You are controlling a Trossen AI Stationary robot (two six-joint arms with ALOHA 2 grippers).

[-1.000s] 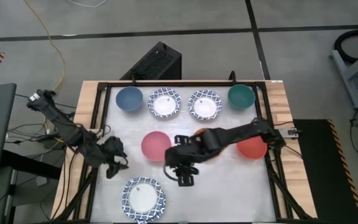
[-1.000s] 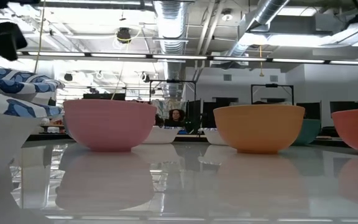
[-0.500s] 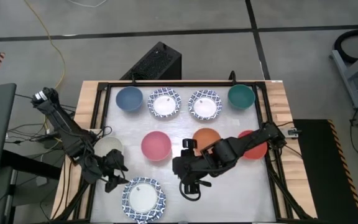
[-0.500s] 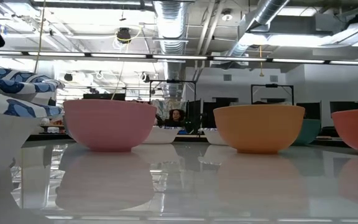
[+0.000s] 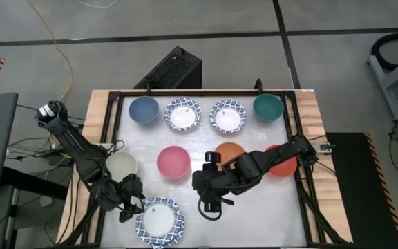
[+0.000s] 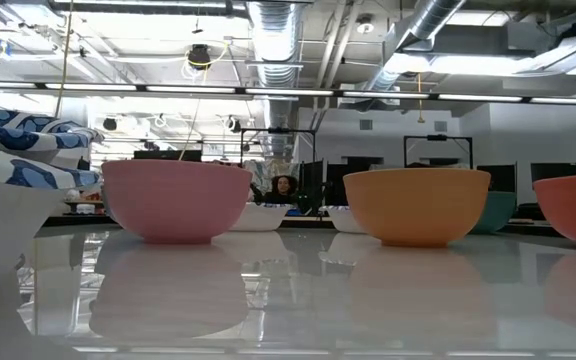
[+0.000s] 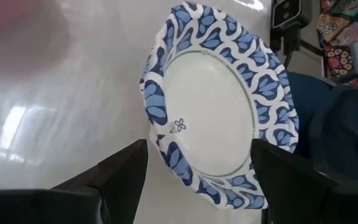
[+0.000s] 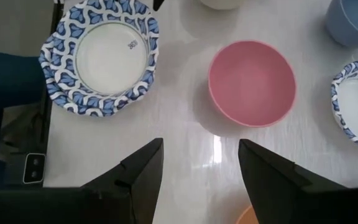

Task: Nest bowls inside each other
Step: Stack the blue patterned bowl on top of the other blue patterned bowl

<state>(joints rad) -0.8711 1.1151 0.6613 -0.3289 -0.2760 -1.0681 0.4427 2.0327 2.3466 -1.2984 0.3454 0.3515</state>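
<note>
Blue-rimmed white bowl (image 5: 159,220) at the lower left of the surface (image 5: 254,207) now has our left gripper (image 5: 131,205) just beside it, having slid down, fingers apart. Our right gripper (image 5: 209,205) hovers lower centre, fingers apart. We judge a grasp imminent.

Bare table (image 5: 268,207) lies open right of the near patterned bowl (image 5: 159,221).

Lighting is bright and even. Overhead ceiling strip lights (image 6: 168,90) supply it, seen from low level. My glossy white table (image 5: 254,207) throws back glare and mirrors the pink bowl (image 6: 176,200). Shadows are faint. My left wrist picture blurs toward one corner; the nearest patterned bowl (image 6: 8,190) at low level is unfocused.
</note>
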